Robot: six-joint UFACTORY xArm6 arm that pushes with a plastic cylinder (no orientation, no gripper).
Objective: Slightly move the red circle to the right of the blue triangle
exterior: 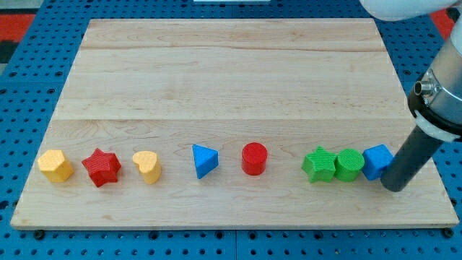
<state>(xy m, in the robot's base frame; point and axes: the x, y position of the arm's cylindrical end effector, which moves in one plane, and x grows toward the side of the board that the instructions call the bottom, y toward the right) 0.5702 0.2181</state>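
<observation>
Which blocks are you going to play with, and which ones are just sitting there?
For the job:
- red circle
- blue triangle, on the view's left of it
- my tip, far off at the view's right, beside the blue block

Just lying about:
- yellow hexagon
- red star
- yellow heart
- green star
- green circle
- the blue block

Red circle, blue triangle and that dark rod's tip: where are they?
red circle [254, 154]: camera view, its flat top.
blue triangle [204, 160]: camera view, its top face.
my tip [394, 186]: camera view, rod's very end.
</observation>
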